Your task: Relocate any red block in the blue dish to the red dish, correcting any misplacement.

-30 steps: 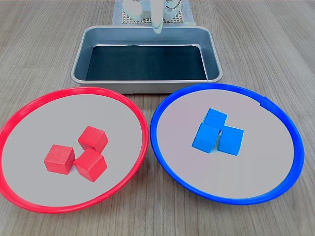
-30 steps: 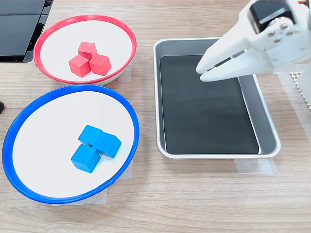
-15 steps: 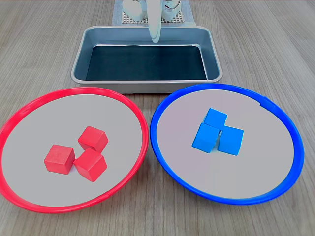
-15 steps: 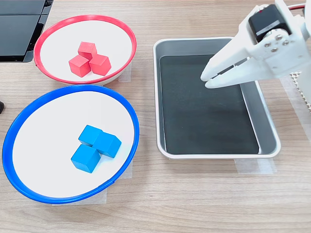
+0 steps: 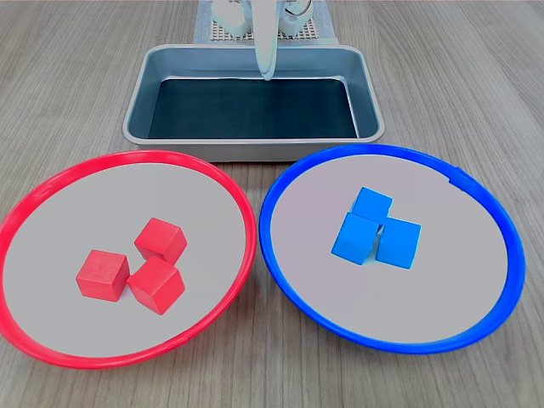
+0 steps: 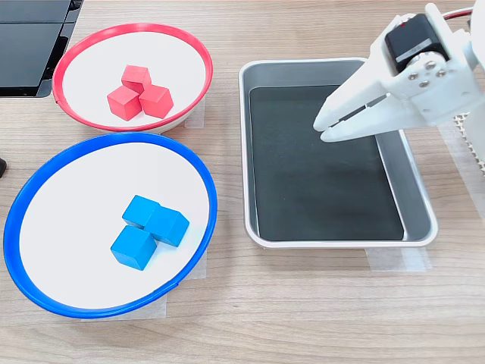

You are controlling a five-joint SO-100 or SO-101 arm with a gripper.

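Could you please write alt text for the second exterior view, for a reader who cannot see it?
Three red blocks sit clustered in the red dish and three blue blocks in the blue dish, on a wooden table. To the second exterior view's right, the white end effector, jaws nearly closed and holding nothing, hovers over a metal tray that holds no blocks.

First exterior view: low, front-on; second exterior view: overhead, side-on; both show dishes, tray.

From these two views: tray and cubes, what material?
Tray: looks like brushed metal, grey with a soft sheen and rolled rim, over a dark matte liner. Red cubes and blue cubes: matte, evenly coloured, crisp edges; painted wood or plastic, can't tell.
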